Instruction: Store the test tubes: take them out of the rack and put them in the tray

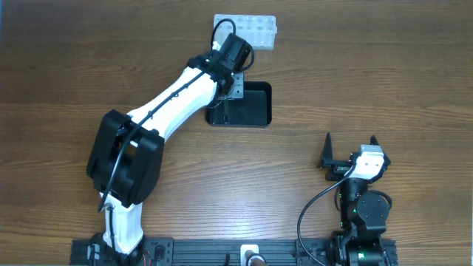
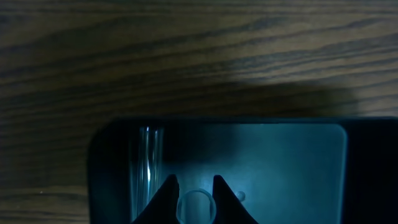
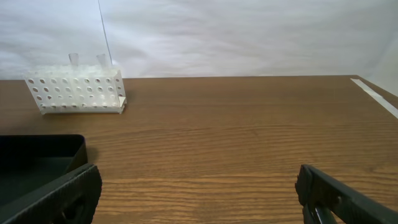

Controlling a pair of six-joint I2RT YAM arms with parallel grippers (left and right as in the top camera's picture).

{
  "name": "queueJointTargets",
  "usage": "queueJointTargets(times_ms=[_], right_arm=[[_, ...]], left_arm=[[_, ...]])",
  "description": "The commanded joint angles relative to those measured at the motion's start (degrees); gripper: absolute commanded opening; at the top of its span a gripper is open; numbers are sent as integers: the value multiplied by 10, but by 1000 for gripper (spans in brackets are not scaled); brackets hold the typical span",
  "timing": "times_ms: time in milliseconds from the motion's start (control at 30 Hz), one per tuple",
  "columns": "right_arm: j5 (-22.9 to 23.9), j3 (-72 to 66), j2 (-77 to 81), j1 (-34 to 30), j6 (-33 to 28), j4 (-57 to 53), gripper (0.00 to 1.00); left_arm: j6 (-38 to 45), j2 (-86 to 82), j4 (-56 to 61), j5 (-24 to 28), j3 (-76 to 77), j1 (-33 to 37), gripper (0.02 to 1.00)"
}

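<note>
A tube (image 2: 196, 205) sat pinched end-on between the nearly closed jaws of the left end effector (image 2: 194, 182), low over the tray (image 2: 280, 162). I judged it was held there so that it could be let go inside the walls. A second tube (image 2: 149, 171) lay flat in the tray along one side wall, apart from the held one. The rack (image 3: 78, 92) stood just beyond the tray on the tabletop (image 3: 249, 124), with two tubes (image 3: 73, 59) upright in it. The right end effector (image 3: 198, 177) hung well apart, its jaws spread wide and empty, probably to keep clear of the working arm.
</note>
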Motion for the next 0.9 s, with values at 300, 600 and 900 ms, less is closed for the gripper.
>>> queueJointTargets(times_ms=[300, 600, 900], right_arm=[[-2, -3, 0, -4, 2, -2, 993], [-2, -3, 0, -4, 2, -2, 991], [-2, -3, 0, -4, 2, -2, 993]], left_arm=[[-6, 12, -3, 8, -3, -2, 308], [1, -133, 12, -92, -2, -2, 430], [224, -315, 155, -104, -4, 34, 1000]])
